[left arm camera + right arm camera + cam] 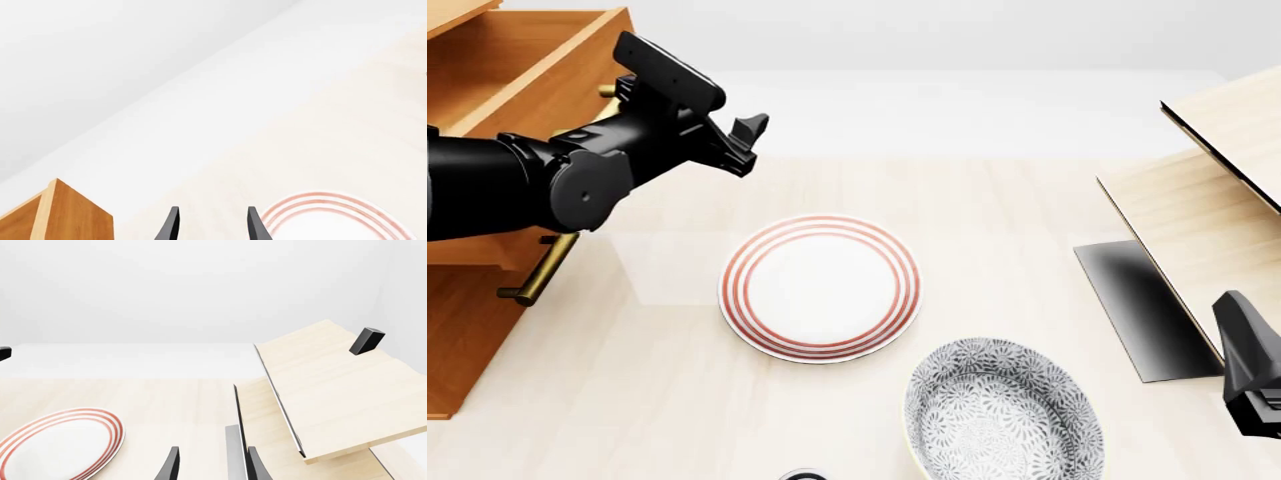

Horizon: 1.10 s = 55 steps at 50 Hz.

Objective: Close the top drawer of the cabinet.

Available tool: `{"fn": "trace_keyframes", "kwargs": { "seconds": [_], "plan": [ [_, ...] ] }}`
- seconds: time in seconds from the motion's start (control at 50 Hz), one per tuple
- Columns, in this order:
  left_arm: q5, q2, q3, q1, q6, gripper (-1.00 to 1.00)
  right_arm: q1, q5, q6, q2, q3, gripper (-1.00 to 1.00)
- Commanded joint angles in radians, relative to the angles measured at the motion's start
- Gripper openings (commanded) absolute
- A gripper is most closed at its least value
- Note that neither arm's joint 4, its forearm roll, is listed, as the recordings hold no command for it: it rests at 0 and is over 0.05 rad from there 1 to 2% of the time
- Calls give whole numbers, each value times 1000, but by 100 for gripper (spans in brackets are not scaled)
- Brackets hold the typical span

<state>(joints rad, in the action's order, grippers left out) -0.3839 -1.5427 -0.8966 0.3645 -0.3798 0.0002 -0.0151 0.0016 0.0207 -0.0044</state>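
**Drawer left open as left arm is held at cabinet's front**

Approach is judged to be the step in hand: the top drawer (527, 50) is seen pulled out from the cabinet (467, 330) at the worktop's far left corner. The left gripper (747, 140) is held just beside the drawer's front, fingers parted and nothing grasped; contact cannot be confirmed. A push against the drawer front, toward the left edge, is called for next. The right gripper (212, 465) is kept open and empty near the worktop's right edge, beside a pale panel structure (333, 390).
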Motion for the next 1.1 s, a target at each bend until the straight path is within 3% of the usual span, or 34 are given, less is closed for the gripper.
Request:
{"fn": "trace_keyframes", "kwargs": {
  "seconds": [0.02, 0.52, 1.1],
  "plan": [
    [-5, 45, 51, -82, -1, 100, 0, 0, 0, 0, 0, 100],
    [-28, 108, 137, -217, -2, 100, 0, 0, 0, 0, 0, 100],
    [-44, 191, 214, -453, -39, 100, 0, 0, 0, 0, 0, 100]
  ]
}}
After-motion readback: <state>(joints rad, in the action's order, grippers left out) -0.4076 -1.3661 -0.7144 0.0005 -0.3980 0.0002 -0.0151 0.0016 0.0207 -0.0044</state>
